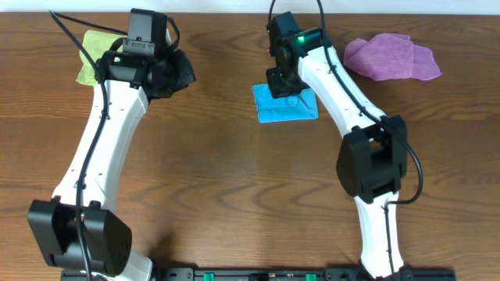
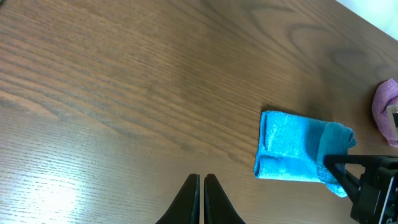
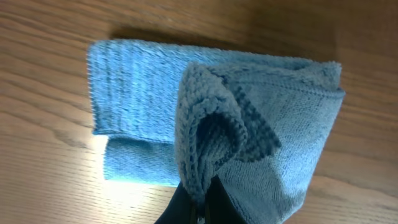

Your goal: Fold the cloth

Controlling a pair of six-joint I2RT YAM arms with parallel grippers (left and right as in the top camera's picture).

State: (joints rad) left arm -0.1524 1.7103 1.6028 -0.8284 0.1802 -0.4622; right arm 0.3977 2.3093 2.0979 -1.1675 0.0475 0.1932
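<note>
Cloth (image 1: 289,109), blue and partly folded, lying on table (image 1: 219,172) toward 1 o'clock of centre, one corner lifted and pinched tight by right gripper (image 3: 202,202); left gripper (image 2: 202,190) near 10 o'clock, fingers together, empty.

Bright, even light from above falls on the wooden table (image 1: 234,172), casting only soft, short shadows. Pale glare washes the wood at lower left in both wrist views; the blue cloth (image 3: 137,81) is sharp close up.
</note>
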